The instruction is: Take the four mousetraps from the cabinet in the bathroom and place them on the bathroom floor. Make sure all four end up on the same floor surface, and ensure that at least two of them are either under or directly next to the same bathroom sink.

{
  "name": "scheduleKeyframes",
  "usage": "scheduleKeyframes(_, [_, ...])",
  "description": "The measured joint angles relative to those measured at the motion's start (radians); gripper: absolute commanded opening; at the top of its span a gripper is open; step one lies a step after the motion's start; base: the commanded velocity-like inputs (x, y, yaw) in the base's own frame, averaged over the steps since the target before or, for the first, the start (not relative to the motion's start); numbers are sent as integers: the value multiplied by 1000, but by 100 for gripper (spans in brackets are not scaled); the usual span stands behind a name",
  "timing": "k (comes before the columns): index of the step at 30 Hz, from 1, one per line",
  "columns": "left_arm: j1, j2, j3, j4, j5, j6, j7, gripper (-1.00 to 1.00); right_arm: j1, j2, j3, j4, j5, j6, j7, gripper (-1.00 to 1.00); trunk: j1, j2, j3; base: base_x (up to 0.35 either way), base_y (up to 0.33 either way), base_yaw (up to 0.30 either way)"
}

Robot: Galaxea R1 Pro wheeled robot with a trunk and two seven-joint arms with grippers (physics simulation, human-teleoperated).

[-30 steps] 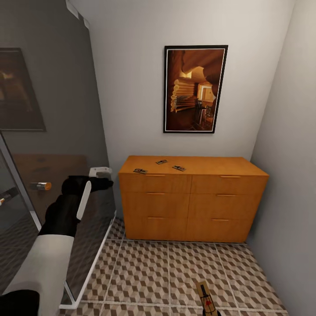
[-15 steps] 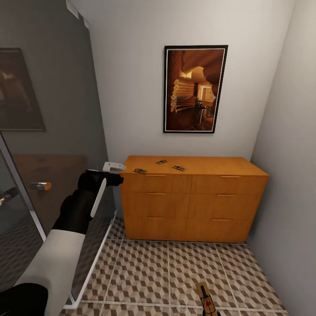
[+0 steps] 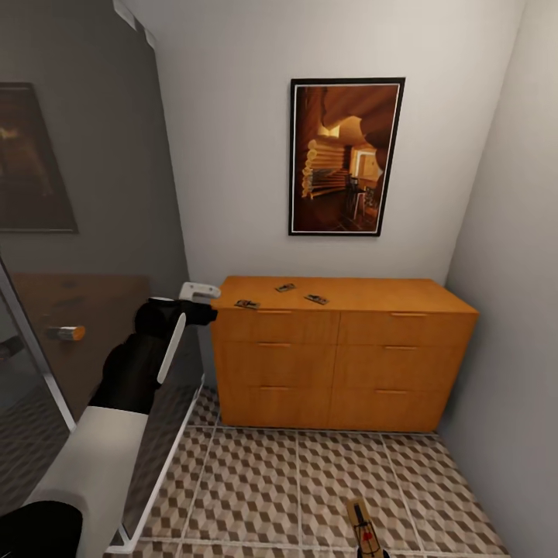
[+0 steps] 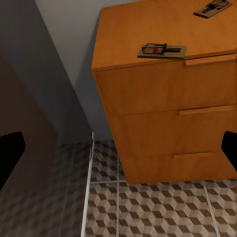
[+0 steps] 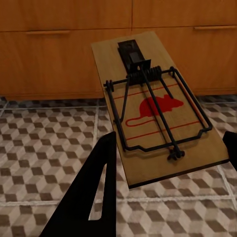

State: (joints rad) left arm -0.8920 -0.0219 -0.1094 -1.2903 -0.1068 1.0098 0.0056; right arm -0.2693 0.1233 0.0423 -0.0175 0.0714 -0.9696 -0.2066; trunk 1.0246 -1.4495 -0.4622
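Head view: the cabinet [image 3: 345, 353], an orange-brown chest with six drawers in two columns, stands against the back wall in the middle of the frame. Three mousetraps lie on its flat top toward the left: one at the front left edge [image 3: 247, 304], one further back [image 3: 285, 287], and one just right of that [image 3: 315, 298]. A framed picture [image 3: 346, 156] hangs on the wall above. The bathroom floor [image 3: 294, 480], tiled in a cube pattern, fills the lower middle of the frame. At the bottom edge, right of centre, a fourth mousetrap [image 3: 364, 529] pokes up into the frame. The left arm reaches up from the lower left, its left pincer [image 3: 200, 293] level with the cabinet's top left corner and just beside it; from here I cannot tell how its jaws stand. A glass shower panel [image 3: 93, 310] takes the left side of the frame.

Left wrist view: the nearest mousetrap [image 4: 161, 50] lies at the front edge of the cabinet top [image 4: 163, 29], another [image 4: 213, 8] in the upper right corner. Dark fingertips [image 4: 11, 153] sit at the far left and right edges, spread wide with nothing between them.

Right wrist view: the right pincer [image 5: 168, 163] is closed on a mousetrap [image 5: 157, 111] with a red mouse print, held above the tiled floor [image 5: 44, 143] with cabinet drawers [image 5: 64, 49] behind.
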Motion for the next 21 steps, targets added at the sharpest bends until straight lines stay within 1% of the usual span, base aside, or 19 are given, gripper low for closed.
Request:
scheduleKeyframes(5, [0, -2, 0, 3, 1, 0, 0, 100, 0, 0, -1, 0, -1, 0, -1, -100, 0, 0, 0, 316, 0, 0])
scheduleKeyframes(17, [0, -6, -3, 4, 1, 0, -3, 100, 0, -8, -2, 2, -2, 2, -3, -100, 0, 0, 0, 335, 0, 0])
scheduleKeyframes(18, [0, -6, -3, 4, 1, 0, -4, 100, 0, -8, -2, 3, -1, 6, -3, -100, 0, 0, 0, 337, 0, 0])
scheduleKeyframes(20, [0, -7, -3, 2, 2, 0, -13, 100, 0, -7, -2, 4, -1, 36, -2, -100, 0, 0, 0, 334, 0, 0])
scheduleKeyframes(21, [0, -7, -3, 2, 3, 0, -22, 100, 4, -6, -2, 4, -2, 72, 1, -100, 0, 0, 0, 327, 0, 0])
